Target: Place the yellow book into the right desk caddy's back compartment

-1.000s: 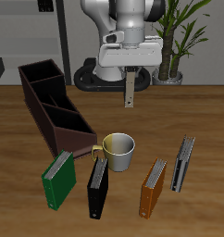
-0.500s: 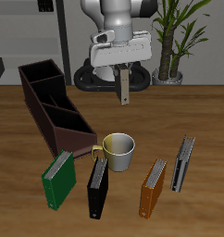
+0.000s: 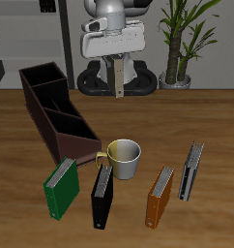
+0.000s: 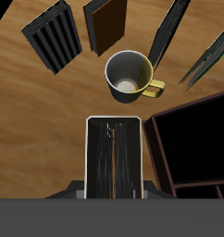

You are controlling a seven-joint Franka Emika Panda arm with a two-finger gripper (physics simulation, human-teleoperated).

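My gripper (image 3: 118, 60) is shut on the yellow book (image 3: 119, 79), which hangs upright below it, high above the table near the back. In the wrist view the book (image 4: 114, 159) shows end-on, beside the caddy's rim (image 4: 158, 148). The right desk caddy (image 3: 75, 138) is a long dark maroon box lying on the table, slanting from the back toward the mug. Its back compartment (image 3: 42, 79), the tall-walled end farthest from the front edge, is open and empty. The book is beside the caddy and above it, not over the back compartment.
A white mug (image 3: 124, 156) with a yellow handle stands by the caddy's lower end. Nearer the front edge stand a green book (image 3: 60, 186), a black book (image 3: 102, 194), an orange book (image 3: 160, 196) and a dark grey book (image 3: 190, 171). A potted plant (image 3: 177, 44) stands at the back.
My gripper has risen and moved farther back and toward the caddy's side, carrying the yellow book with it. Nothing on the table has moved.
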